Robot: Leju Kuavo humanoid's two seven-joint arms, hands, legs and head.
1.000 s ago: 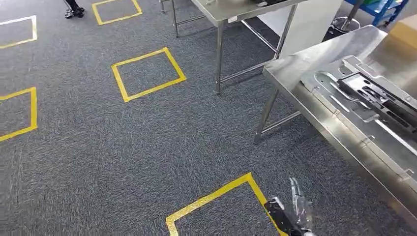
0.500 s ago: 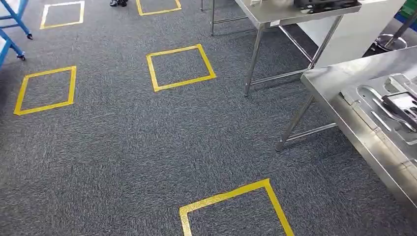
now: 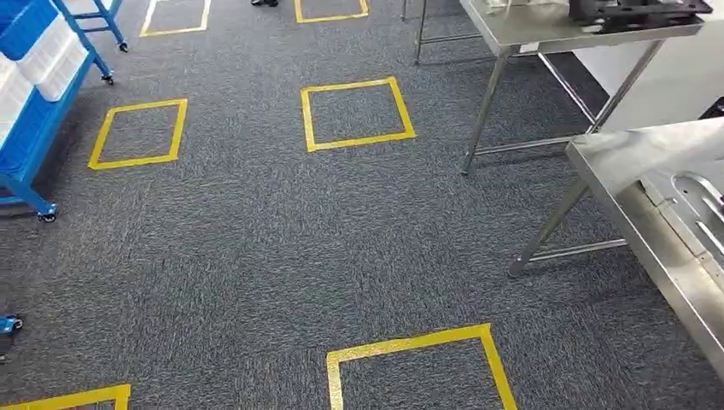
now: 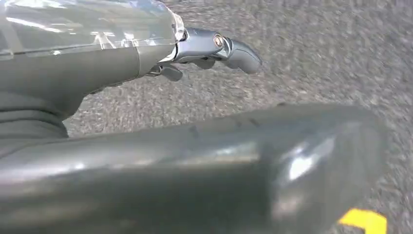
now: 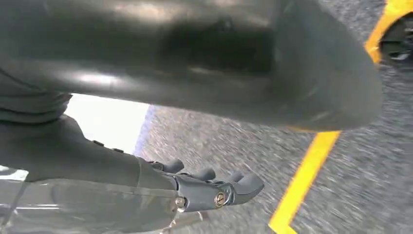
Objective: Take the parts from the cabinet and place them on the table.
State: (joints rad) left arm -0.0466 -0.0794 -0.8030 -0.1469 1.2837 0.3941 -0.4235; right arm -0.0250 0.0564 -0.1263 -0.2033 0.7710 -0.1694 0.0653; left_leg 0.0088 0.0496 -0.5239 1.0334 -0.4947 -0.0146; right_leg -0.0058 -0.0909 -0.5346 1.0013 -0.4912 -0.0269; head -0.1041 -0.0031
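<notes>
Head view: blue wheeled cabinet (image 3: 34,111) newly entered upper left; steel worktop (image 3: 632,158) with grey metal parts (image 3: 700,192) slid to right edge. Robot turning cabinetward.
Wrist views: left hand (image 4: 214,48), right hand (image 5: 219,190) released, empty.

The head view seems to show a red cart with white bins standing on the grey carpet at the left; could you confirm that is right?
Not quite: the cart is blue, not red. The head view shows its blue frame holding white bins, standing on the grey carpet at the left.
</notes>
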